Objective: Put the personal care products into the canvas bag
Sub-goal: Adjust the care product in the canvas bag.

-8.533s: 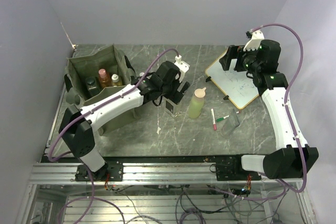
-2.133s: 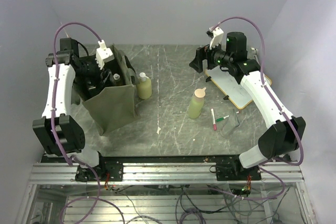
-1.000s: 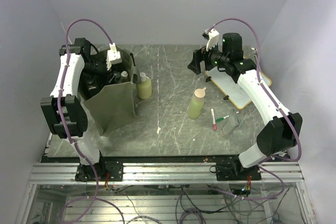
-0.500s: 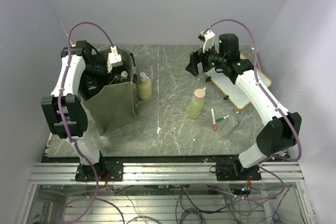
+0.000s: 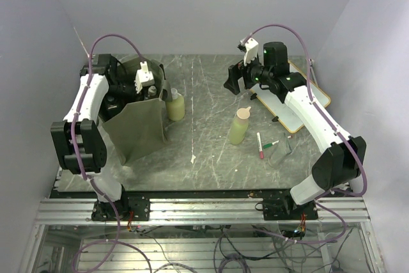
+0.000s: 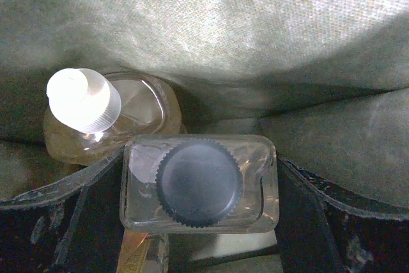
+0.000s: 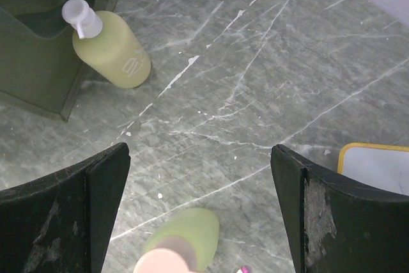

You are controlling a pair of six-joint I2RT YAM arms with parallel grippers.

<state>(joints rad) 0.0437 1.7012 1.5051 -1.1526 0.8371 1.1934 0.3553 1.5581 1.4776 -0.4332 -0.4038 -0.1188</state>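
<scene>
The olive canvas bag [image 5: 137, 129] stands upright at the left. My left gripper [image 5: 128, 94] reaches down into it. In the left wrist view its fingers [image 6: 96, 222] press both sides of a clear bottle [image 6: 259, 183] with a black cap, and an amber bottle [image 6: 137, 103] with a white cap stands behind it. A pale yellow pump bottle [image 5: 174, 107] stands on the table against the bag's right side. A light green bottle [image 5: 238, 129] with a beige cap stands mid-table. My right gripper [image 5: 231, 81] hovers open and empty above and beyond it, with the bottle [image 7: 188, 231] low between the fingers.
A wood-framed whiteboard [image 5: 291, 110] lies at the right under my right arm. A red marker [image 5: 260, 146] and a green marker [image 5: 271, 144] lie just right of the light green bottle. Walls close in the left, back and right sides.
My right gripper has moved left over the table, away from the whiteboard. The left gripper has moved left from over the table into the bag. Neither gripper's jaws have changed.
</scene>
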